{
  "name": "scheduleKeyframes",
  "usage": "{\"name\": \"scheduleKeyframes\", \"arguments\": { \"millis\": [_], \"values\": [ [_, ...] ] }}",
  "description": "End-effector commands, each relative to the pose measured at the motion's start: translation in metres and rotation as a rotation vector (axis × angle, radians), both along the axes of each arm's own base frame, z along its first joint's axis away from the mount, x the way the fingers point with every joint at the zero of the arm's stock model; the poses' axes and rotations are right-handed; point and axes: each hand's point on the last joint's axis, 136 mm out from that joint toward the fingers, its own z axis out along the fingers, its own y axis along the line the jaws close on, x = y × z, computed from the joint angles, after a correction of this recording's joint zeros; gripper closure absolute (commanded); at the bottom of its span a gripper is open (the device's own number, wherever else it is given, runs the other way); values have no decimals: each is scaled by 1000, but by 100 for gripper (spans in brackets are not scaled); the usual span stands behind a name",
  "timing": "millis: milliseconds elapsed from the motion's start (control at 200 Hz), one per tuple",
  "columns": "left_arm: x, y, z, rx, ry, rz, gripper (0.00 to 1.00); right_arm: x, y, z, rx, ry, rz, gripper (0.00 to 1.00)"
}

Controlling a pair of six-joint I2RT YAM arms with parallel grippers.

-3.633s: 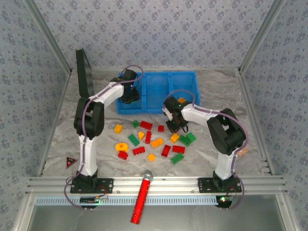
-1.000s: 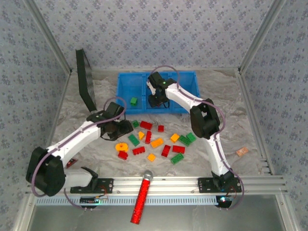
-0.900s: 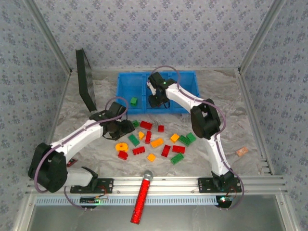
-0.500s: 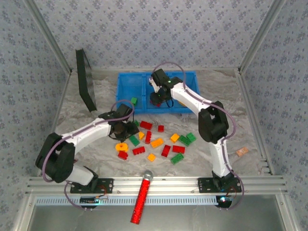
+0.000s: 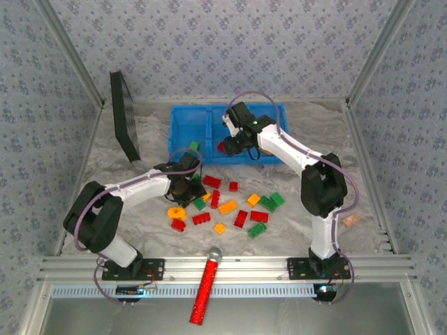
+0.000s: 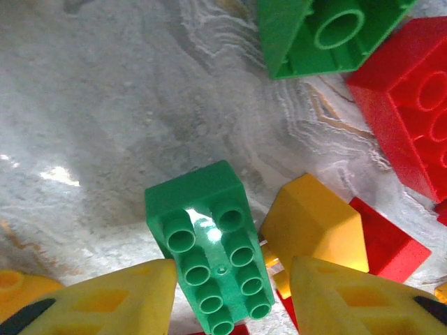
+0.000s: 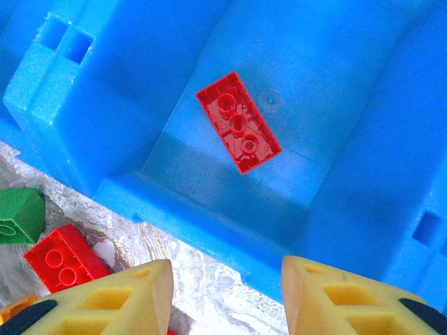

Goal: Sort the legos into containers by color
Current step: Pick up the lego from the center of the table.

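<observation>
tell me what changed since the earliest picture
The left pincer swung from the blue tray down to the pile and now straddles a green brick. The right pincer went from the pile to the tray's middle compartment, where a red brick now lies, let go. Tray, black panel and red stick stayed put.

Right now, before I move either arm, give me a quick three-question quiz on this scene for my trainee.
1. True or false: the red brick lies inside the blue tray.
2. Which colour of lego sits between the fingers of the left gripper? A red, B green, C yellow.
3. Is anything between the fingers of the right gripper?
Key: 1 true; 2 B, the green brick; 3 no, nothing.
</observation>
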Motion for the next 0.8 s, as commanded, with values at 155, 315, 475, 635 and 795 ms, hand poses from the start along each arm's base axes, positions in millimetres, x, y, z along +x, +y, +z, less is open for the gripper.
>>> {"name": "scheduleKeyframes", "arguments": {
  "millis": [155,315,475,635,795],
  "values": [
    [-28,10,-34,87,114,-25,54,-1,-10,8,21,-19,-37,54],
    [-36,21,-41,125,132,-29,53,-3,-13,2,23,-7,-40,54],
    [-43,31,-42,170,147,-37,50,-5,-17,2,20,-4,-42,54],
    [-44,36,-41,180,136,-40,48,-4,-22,4,21,-12,-51,53],
    [-42,30,-43,172,142,-53,51,-6,-22,4,24,-8,-52,53]
  ]
}}
